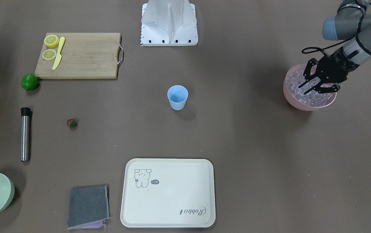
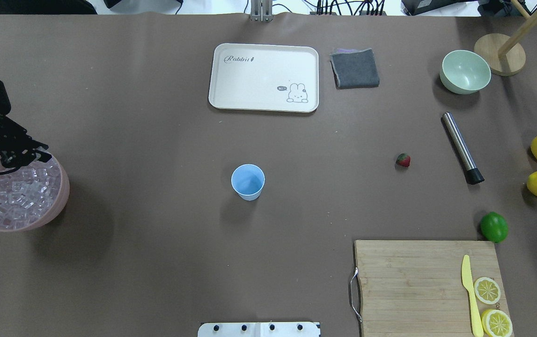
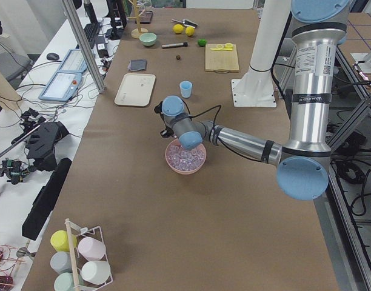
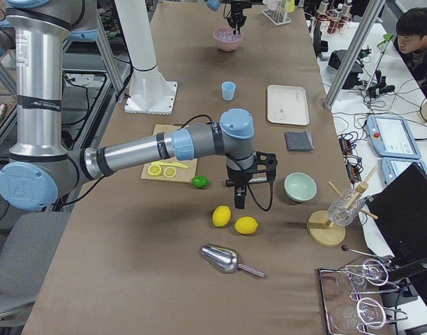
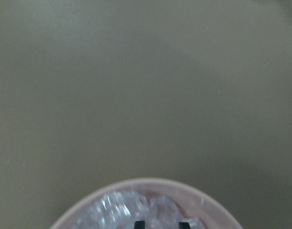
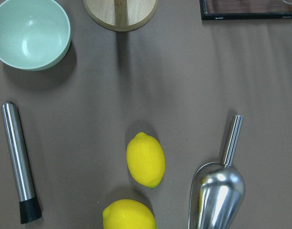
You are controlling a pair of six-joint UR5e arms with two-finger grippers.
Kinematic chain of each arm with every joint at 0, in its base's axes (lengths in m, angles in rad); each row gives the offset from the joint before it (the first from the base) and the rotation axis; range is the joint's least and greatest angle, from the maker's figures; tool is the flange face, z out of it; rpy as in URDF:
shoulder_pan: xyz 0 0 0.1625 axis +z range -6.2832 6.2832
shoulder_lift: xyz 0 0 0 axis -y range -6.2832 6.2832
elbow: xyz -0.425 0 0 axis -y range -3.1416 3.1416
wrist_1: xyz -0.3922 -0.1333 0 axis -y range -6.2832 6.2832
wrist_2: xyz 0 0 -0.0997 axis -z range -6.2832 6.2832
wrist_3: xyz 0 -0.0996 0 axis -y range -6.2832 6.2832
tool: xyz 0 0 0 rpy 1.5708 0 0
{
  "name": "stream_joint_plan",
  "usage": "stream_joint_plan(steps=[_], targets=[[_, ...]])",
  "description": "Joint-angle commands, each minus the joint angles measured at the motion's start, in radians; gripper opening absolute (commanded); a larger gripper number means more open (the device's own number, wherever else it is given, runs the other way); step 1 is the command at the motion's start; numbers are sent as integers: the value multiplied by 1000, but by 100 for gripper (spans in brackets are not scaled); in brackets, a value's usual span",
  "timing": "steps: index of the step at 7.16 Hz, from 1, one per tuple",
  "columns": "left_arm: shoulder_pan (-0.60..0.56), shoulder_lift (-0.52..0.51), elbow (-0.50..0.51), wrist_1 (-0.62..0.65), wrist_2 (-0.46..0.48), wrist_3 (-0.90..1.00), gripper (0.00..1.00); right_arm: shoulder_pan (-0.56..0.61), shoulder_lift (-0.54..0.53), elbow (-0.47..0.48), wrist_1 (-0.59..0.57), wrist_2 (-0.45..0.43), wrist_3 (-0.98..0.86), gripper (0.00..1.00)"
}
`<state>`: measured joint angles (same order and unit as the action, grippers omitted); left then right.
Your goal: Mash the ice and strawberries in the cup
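One cup (image 1: 177,97) stood upright, mouth up, mid-frame on the tabletop (image 1: 253,145). One strawberry (image 1: 71,123) lay left of centre. Many ice cubes (image 1: 292,82) filled the pink bowl (image 1: 298,105) at the right edge, where the left end effector (image 1: 302,90) had closed on some of them. The right end effector (image 4: 239,204) was wide open.

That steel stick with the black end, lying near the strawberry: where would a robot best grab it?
Probably mid-shaft on the muddler, coming straight down from above with the jaws across its width. It lies flat on the table, long and thin, with both long sides free. A middle grip should keep it balanced.
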<state>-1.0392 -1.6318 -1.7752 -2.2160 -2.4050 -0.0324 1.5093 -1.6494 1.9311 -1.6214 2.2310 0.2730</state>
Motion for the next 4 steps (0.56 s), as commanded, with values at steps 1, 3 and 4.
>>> stream_joint_plan(steps=[1, 3, 4], targets=[[-4, -185, 28, 154, -2, -30, 0, -1, 6, 0, 0, 4, -1, 100], [16, -311, 69, 179, 3, -198, 0, -1, 5, -6, 0, 1, -5, 100], [59, -374, 83, 179, 10, -286, 0, -1, 5, 0, 0, 2, -5, 100]])
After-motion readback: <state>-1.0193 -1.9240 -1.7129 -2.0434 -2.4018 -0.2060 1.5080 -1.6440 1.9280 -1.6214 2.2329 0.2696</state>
